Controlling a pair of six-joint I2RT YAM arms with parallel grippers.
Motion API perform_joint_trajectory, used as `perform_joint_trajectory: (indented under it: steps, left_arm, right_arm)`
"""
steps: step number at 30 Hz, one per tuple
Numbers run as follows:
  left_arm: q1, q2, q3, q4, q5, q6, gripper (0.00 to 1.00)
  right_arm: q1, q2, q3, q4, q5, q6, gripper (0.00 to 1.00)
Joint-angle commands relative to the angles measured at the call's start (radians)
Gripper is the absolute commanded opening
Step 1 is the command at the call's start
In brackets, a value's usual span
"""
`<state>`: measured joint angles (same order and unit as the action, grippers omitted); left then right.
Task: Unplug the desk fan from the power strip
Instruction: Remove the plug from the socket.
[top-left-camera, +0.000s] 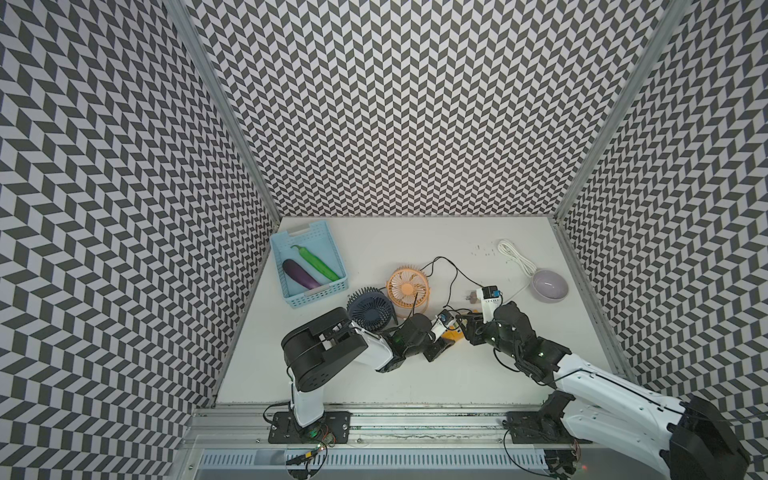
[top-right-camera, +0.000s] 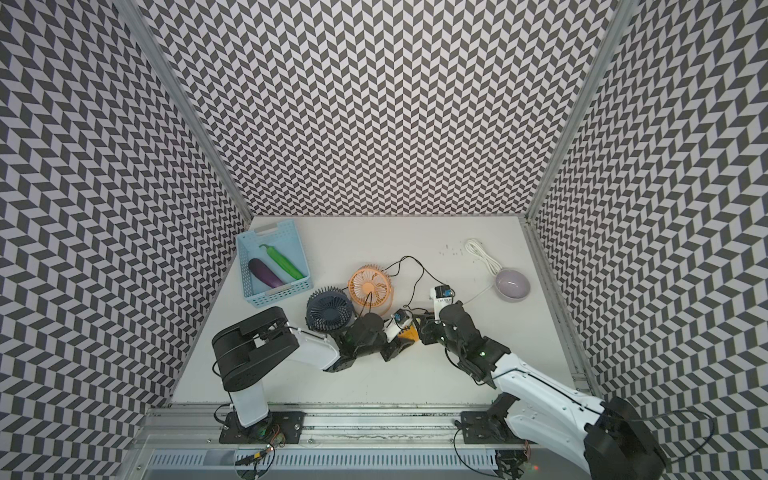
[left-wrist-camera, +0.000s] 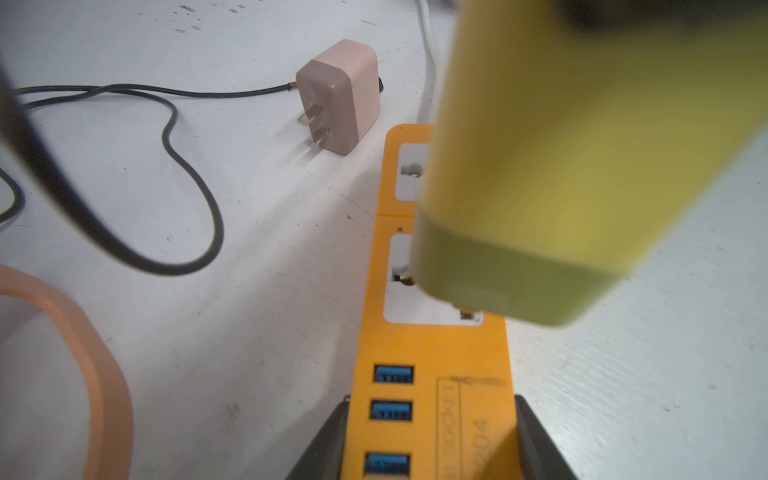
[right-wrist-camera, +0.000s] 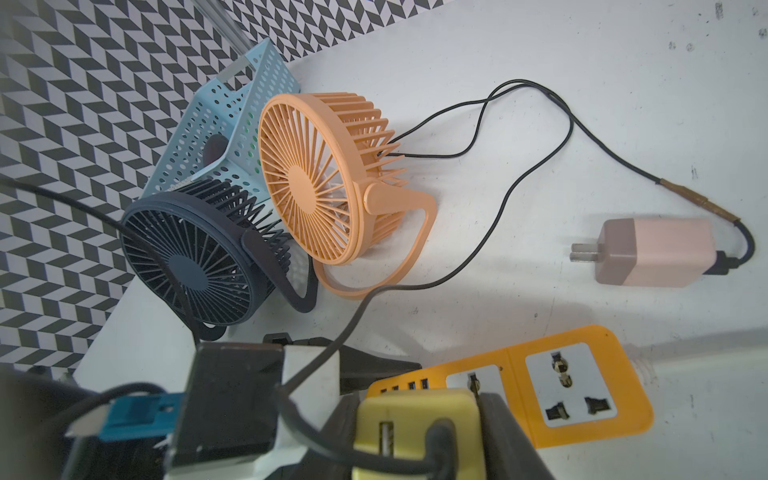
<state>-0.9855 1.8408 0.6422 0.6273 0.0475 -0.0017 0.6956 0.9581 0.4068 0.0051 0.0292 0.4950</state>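
Observation:
The orange-yellow power strip (left-wrist-camera: 432, 353) lies on the white table, in both top views (top-left-camera: 454, 335) (top-right-camera: 410, 332). My left gripper (left-wrist-camera: 430, 415) is shut on its USB-port end. A yellow plug adapter (left-wrist-camera: 540, 166) with a black cord stands tilted over the nearer socket, and my right gripper (right-wrist-camera: 417, 415) is shut on it. One metal prong shows at the socket face; I cannot tell if it sits in the slot. The far socket (right-wrist-camera: 569, 386) is bare. An orange fan (right-wrist-camera: 316, 174) and a dark blue fan (right-wrist-camera: 191, 270) stand side by side beyond the strip.
A pink adapter (right-wrist-camera: 656, 249) lies unplugged on the table, its black cord looping to the orange fan's back. A light blue basket (top-left-camera: 307, 291) holds an eggplant and a green pepper. The strip's coiled white cord (top-left-camera: 515, 257) and a lilac bowl (top-left-camera: 549, 286) are at the right.

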Motion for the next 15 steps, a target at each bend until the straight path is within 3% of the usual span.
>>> perform_joint_trajectory:
  steps: [1, 7, 15]
  left_arm:
    - [-0.011, -0.002, 0.003, -0.038, -0.023, -0.017, 0.21]
    - [-0.025, -0.038, -0.029, -0.02, -0.027, -0.05, 0.26]
    - [-0.034, -0.05, -0.053, -0.008, -0.034, -0.058, 0.28]
  right_arm:
    - [-0.016, -0.04, 0.007, 0.042, -0.029, 0.017, 0.17]
    - [-0.059, -0.047, 0.046, 0.044, -0.053, 0.022, 0.17]
    - [-0.15, 0.098, 0.192, 0.012, -0.119, 0.024, 0.17]
